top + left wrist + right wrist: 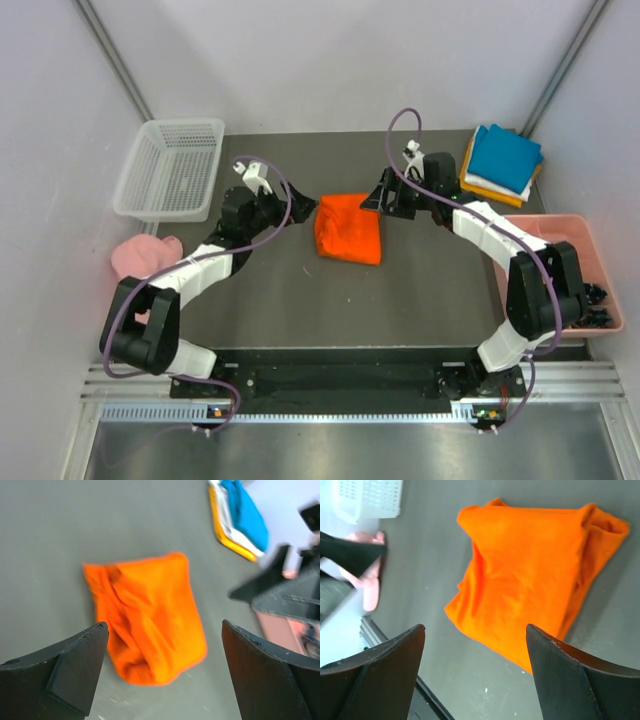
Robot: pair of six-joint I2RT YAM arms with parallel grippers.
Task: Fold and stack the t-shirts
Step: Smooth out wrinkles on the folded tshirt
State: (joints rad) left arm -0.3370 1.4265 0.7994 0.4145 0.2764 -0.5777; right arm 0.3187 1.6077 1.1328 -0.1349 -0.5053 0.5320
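Arm bases: bolted at 6 o'clock, each arm reaching in towards the table's middle so that both meet at one garment.
Pink cap (pixel 145 255): at 9 o'clock, off the dark table (pixel 270 290), probably parked out of the work area because it is not part of the job.
Pink bin (pixel 560 232): at 3 o'clock beside the table, holding dark items too small to identify.
Left gripper (pixel 162 630): jaws wide apart and empty, hovering at the shirt's 9 o'clock edge.
Right gripper (pixel 475 627): jaws also apart, nothing between them, at the shirt's 1 o'clock corner.
Orange t-shirt (pixel 348 230): lies mid-table as a rough folded rectangle, one side rumpled. It rests free between the two grippers, which suggests the fold is nearly finished.
White basket (pixel 170 168): at 10 o'clock, nothing visible in it.
Stack of folded t-shirts (pixel 503 165): far corner at 2 o'clock, teal blue on top with white and amber yellow edges showing beneath. It is well apart from the orange one and likely where that shirt should go, nearest the right arm.
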